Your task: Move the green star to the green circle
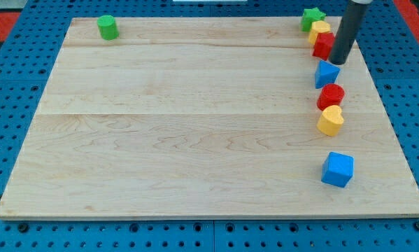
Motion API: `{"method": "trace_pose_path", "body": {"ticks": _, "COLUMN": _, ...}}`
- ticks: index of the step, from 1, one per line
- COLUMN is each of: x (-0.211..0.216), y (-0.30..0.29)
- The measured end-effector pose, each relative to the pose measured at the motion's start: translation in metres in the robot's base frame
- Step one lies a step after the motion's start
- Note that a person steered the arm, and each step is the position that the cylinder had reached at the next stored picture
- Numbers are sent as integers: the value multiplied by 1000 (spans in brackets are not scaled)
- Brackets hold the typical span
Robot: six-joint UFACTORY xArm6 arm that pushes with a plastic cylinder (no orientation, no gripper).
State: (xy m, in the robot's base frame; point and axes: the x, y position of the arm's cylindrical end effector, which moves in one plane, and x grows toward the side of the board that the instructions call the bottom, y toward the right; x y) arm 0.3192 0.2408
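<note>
Tool's tip partly hiding red block

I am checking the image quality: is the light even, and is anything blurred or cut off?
Camera view: light is soft and even, blocks cast only faint short shadows; no strong glare on the wooden board. My tip looks sharp, beside the red block; the rod's upper part is cut off at the view's top. The green star is slightly soft.

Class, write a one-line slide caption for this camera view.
My tip beside a red block at the view's right; green star top right, green circle top left.
</note>
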Motion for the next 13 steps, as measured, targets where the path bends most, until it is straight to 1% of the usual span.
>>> {"method": "trace_pose_path", "body": {"ticks": 1, "x": -20, "y": 29}}
{"method": "trace_pose_path", "body": {"ticks": 2, "x": -61, "y": 57}}
{"method": "trace_pose_path", "body": {"ticks": 3, "x": -103, "y": 57}}
{"method": "trace_pose_path", "body": {"ticks": 4, "x": -127, "y": 52}}
{"method": "trace_pose_path", "body": {"ticks": 5, "x": -128, "y": 9}}
{"method": "trace_pose_path", "body": {"ticks": 7, "x": -127, "y": -110}}
{"method": "trace_pose_path", "body": {"ticks": 8, "x": -124, "y": -119}}
{"method": "trace_pose_path", "body": {"ticks": 10, "x": -117, "y": -96}}
{"method": "trace_pose_path", "body": {"ticks": 11, "x": -110, "y": -98}}
{"method": "trace_pose_path", "body": {"ticks": 12, "x": -107, "y": -109}}
{"method": "trace_pose_path", "body": {"ticks": 13, "x": -107, "y": -134}}
